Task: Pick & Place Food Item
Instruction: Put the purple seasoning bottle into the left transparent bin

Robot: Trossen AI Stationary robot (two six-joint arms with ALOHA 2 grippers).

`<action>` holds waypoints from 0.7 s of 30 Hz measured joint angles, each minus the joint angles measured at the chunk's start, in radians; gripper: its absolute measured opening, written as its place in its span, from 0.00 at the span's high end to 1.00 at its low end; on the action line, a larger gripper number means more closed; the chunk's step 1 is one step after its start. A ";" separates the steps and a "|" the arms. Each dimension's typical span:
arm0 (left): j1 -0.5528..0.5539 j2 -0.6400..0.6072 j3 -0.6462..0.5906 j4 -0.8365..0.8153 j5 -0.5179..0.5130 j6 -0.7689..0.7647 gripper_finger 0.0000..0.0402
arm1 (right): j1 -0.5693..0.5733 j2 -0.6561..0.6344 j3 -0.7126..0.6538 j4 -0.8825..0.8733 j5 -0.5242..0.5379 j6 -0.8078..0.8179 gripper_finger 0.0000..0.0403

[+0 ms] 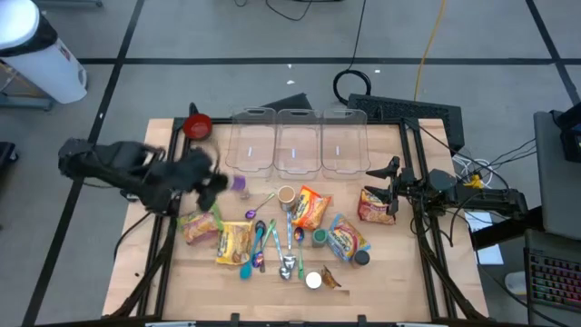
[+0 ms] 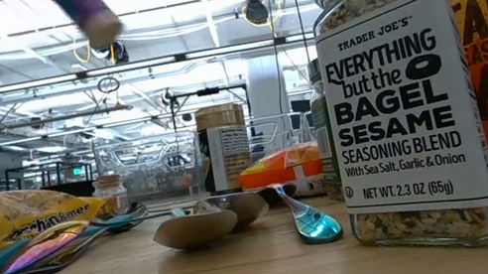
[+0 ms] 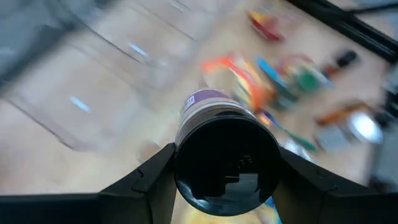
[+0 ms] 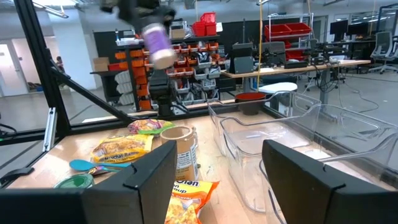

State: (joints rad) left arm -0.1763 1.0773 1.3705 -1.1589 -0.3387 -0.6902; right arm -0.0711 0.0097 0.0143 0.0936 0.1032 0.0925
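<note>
My left gripper [image 1: 216, 182] is shut on a small jar with a purple label [image 1: 238, 184], held in the air over the table's left half, near the clear bins. The jar also shows in the low view [image 2: 88, 8], in the right wrist view [image 4: 155, 40] and in the left wrist view [image 3: 208, 102]. My right gripper [image 1: 392, 180] is open and empty at the table's right, beside a noodle packet [image 1: 375, 205] that lies flat on the wood. My left gripper pinches the jar's black cap end [image 3: 227, 158] between its two fingers [image 3: 146, 180]. The jar sticks out forward past the fingertips, its purple label and pale far end [image 4: 163, 59] away from the gripper. It is lifted clear of the table and tilted.
Three clear bins [image 1: 298, 141] stand in a row at the far side, with a red bowl [image 1: 198, 125] to their left. Noodle packets [image 1: 310, 207], several coloured spoons [image 1: 263, 243] and small jars [image 1: 287, 195] lie spread over the table's middle. A seasoning jar [image 2: 397, 90] stands close to the low camera.
</note>
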 joint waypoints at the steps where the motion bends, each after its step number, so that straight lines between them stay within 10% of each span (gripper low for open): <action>1: 0.059 0.018 0.020 0.001 0.015 0.040 0.48 | 0.000 0.000 0.000 0.000 0.000 0.000 0.42; 12: 0.651 0.286 0.213 0.007 0.236 0.409 0.48 | 0.000 0.000 0.000 0.000 0.000 0.000 0.42; 21: 0.919 0.520 0.219 0.195 0.419 0.577 0.48 | 0.000 0.000 0.000 0.000 0.000 0.000 0.42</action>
State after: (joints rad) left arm 0.7423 1.5976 1.5894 -0.9642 0.0804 -0.1130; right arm -0.0711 0.0097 0.0141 0.0937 0.1030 0.0925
